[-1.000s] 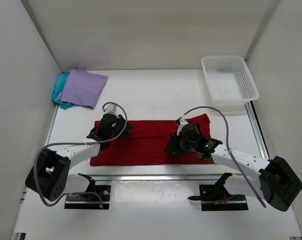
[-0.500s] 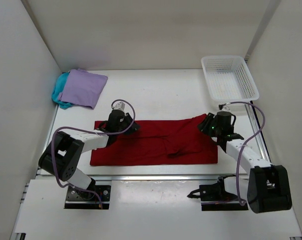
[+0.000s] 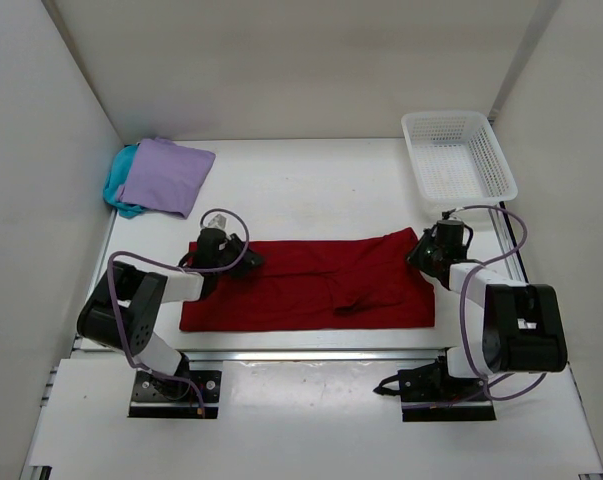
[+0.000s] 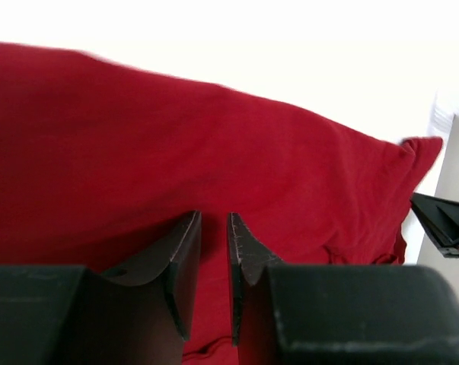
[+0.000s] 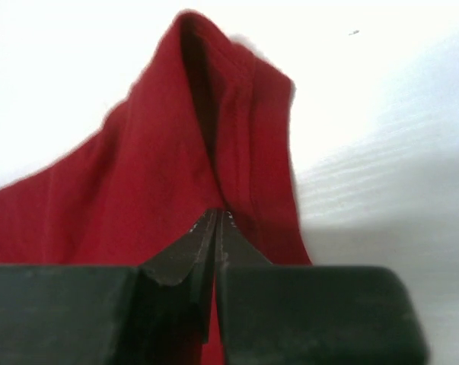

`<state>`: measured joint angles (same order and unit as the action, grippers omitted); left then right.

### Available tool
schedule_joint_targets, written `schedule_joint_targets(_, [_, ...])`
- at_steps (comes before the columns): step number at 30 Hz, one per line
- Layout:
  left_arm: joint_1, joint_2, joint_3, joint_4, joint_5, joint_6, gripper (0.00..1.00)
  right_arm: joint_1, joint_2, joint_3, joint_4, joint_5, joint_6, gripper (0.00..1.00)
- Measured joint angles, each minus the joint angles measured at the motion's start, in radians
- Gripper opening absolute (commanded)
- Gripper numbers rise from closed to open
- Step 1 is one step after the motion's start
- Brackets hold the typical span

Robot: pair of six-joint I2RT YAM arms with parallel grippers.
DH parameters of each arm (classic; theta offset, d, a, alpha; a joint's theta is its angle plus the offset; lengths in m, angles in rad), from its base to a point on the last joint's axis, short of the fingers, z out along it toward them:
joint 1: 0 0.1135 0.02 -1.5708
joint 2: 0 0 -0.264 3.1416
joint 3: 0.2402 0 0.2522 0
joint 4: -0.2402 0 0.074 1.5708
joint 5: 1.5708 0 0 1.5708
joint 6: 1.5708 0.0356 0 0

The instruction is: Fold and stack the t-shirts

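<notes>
Two corners matter: right gripper pinches the far right corner of the deep red cloth t-shirt on the white table; left gripper has jaws nearly together, hold unclear. Best lift both evenly, cloth taut.

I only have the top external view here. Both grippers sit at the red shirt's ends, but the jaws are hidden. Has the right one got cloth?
Observer: Yes. In the right wrist view the right gripper is closed on a raised fold of the red t-shirt.
Operator: And the left?
Observer: The left gripper shows a narrow gap with red cloth behind it; I cannot tell whether it is gripping.
</notes>
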<state>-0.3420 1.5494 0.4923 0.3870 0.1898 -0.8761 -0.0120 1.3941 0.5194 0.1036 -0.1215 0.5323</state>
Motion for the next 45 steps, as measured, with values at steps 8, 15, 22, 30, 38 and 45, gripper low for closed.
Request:
schedule_joint_targets(8, [0.147, 0.000, -0.098, 0.097, 0.060, -0.084, 0.31, -0.068, 0.019, 0.040, 0.024, 0.001, 0.014, 0.00])
schedule_joint_targets(15, [0.195, -0.038, -0.144, 0.125, 0.062, -0.127, 0.33, -0.096, 0.036, 0.040, 0.020, 0.017, 0.045, 0.30])
schedule_joint_targets(22, [0.046, -0.162, -0.112, 0.061, -0.009, -0.105, 0.36, 0.014, -0.166, 0.015, -0.011, 0.128, 0.053, 0.23])
schedule_joint_targets(30, [-0.298, -0.124, 0.057, 0.045, -0.062, -0.030, 0.35, 0.244, -0.266, -0.023, -0.059, 0.143, 0.047, 0.12])
schedule_joint_targets(38, [-0.483, 0.159, 0.311, 0.003, -0.011, 0.015, 0.35, 0.164, -0.322, -0.160, -0.163, 0.079, 0.063, 0.15])
schedule_joint_targets(45, [-0.547, 0.298, 0.457, -0.021, 0.046, 0.055, 0.34, 0.172, -0.394, -0.168, -0.203, -0.019, 0.076, 0.06])
